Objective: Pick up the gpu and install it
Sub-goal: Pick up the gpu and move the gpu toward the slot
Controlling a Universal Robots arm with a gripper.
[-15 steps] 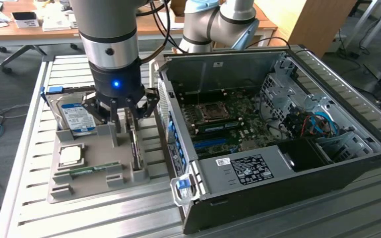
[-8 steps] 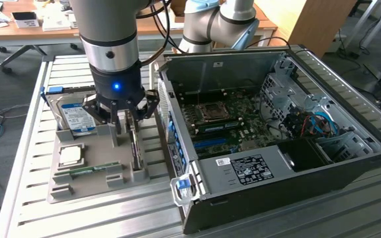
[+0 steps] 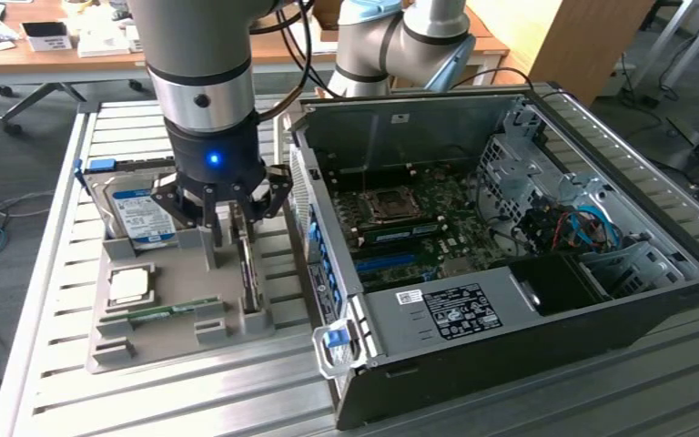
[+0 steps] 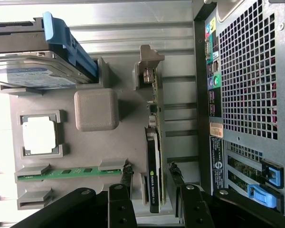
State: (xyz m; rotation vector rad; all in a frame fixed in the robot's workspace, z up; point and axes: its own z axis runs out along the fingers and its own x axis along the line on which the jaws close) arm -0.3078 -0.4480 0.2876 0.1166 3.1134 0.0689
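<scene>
We see the pincer (image 3: 230, 211) partly open, straddling the gpu (image 4: 154, 156), no grip yet. The gpu stands on edge in the grey holder (image 3: 186, 273) on the table (image 3: 34, 364), both faces reachable. The open case (image 3: 410, 118) lies just beside.

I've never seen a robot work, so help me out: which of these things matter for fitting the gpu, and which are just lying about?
In the job: gpu, standing on edge in a slot of the tray, between the open jaws; open computer case.
Lying about: hard drive, processor chip, memory stick, all on the same tray.
</scene>
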